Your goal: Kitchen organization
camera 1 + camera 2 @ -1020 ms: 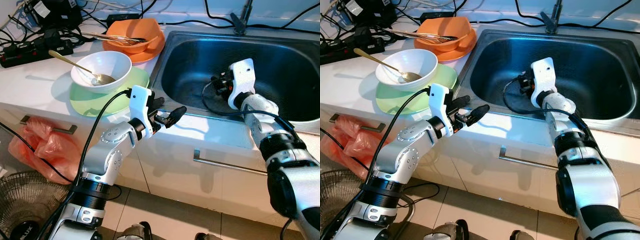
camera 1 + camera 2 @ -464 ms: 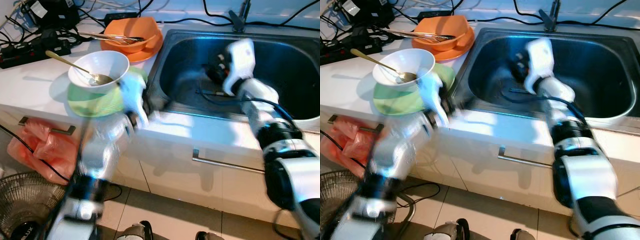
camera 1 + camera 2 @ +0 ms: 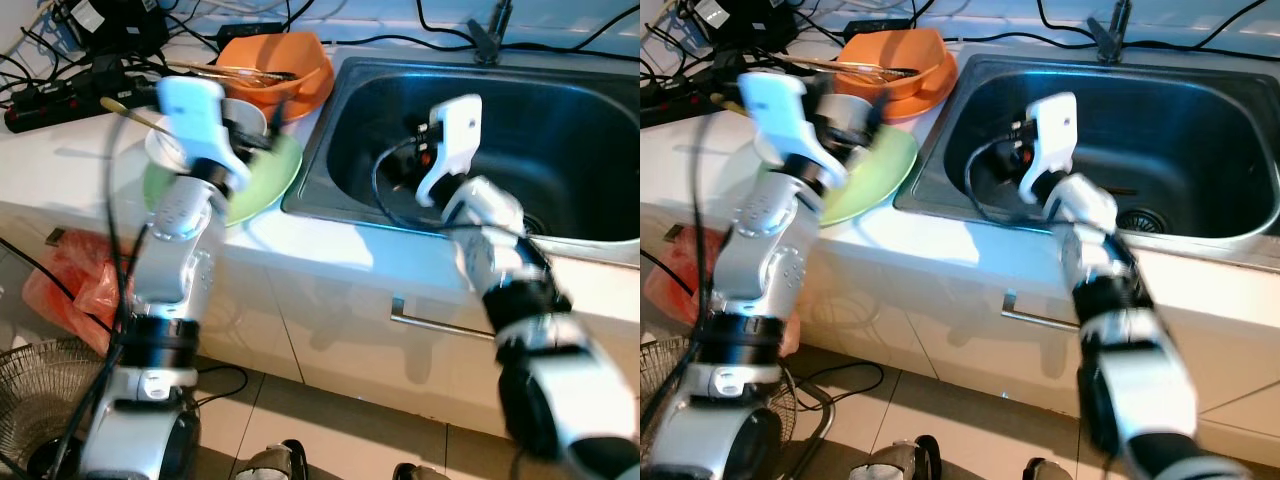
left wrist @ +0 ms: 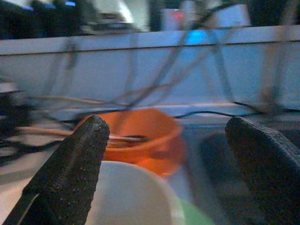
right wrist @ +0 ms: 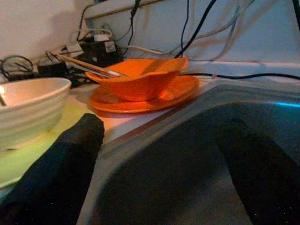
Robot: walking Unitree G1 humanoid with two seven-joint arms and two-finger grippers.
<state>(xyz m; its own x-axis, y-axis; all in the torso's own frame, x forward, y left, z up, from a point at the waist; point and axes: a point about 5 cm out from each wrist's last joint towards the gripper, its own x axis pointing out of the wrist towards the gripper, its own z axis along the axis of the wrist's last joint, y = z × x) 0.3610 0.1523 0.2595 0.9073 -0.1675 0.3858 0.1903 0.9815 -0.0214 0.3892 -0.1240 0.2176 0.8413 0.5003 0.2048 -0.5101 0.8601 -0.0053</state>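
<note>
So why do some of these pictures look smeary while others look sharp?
In the left eye view the left hand over the white bowl is smeared by motion, while the sink stays crisp. The left wrist view is soft throughout, the orange bowl hazy. The right wrist view is dim, its fingers dark, out-of-focus shapes.

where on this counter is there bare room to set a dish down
The sink basin is mostly bare, apart from the right gripper hovering at its left end. The counter strip in front of the sink is also bare. Left of the sink is crowded: green plate, white bowl, orange bowl with utensils, cables behind.
</note>
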